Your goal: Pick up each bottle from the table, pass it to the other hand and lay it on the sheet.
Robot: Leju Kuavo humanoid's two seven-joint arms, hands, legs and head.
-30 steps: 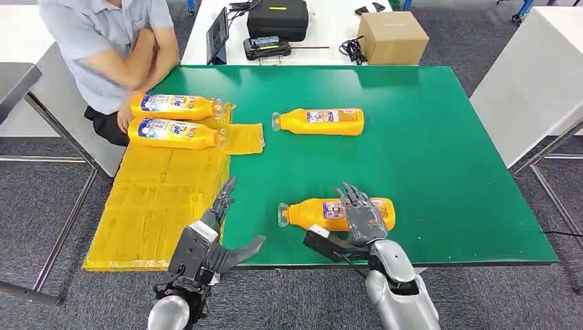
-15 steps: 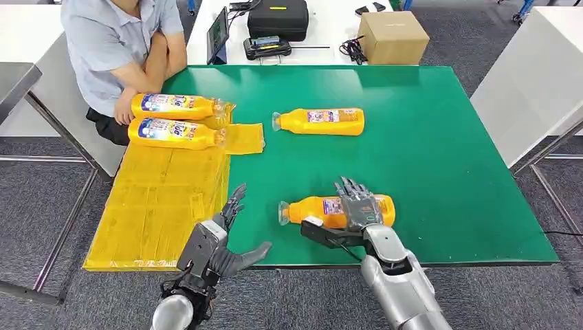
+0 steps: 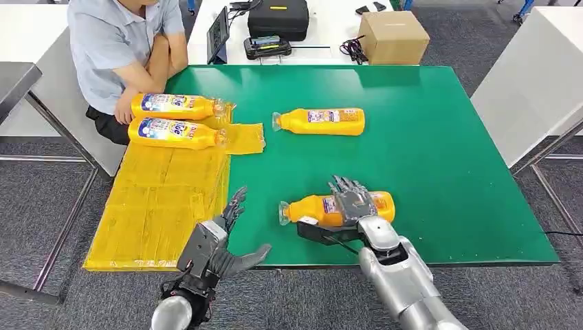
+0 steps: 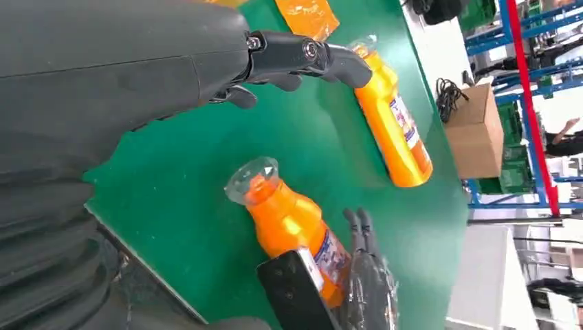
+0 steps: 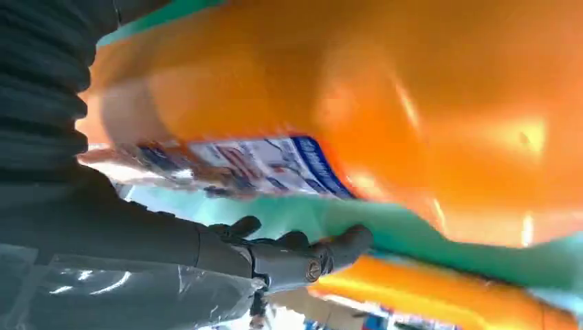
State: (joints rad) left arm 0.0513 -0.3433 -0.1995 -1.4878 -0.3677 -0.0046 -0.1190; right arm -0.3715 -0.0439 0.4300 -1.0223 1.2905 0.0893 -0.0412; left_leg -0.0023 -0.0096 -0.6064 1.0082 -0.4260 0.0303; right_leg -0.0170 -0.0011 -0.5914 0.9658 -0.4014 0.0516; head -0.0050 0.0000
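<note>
Green tabletop (image 3: 440,158) carries four bottles. Nearest, right hand (image 3: 350,206) is open over one bottle (image 3: 311,209); left hand (image 3: 223,237) is released, empty. Farther, one bottle (image 3: 320,121) lies alone; two bottles (image 3: 172,118) lie on yellow sheet (image 3: 158,199).

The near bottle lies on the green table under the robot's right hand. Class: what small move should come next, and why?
Probably close the right hand around the near bottle and lift it. The fingers lie over its labelled middle with the thumb on the near side, but the bottle looks to be lying on the green table. The left hand waits open beside the yellow sheet, ready to take it.
</note>
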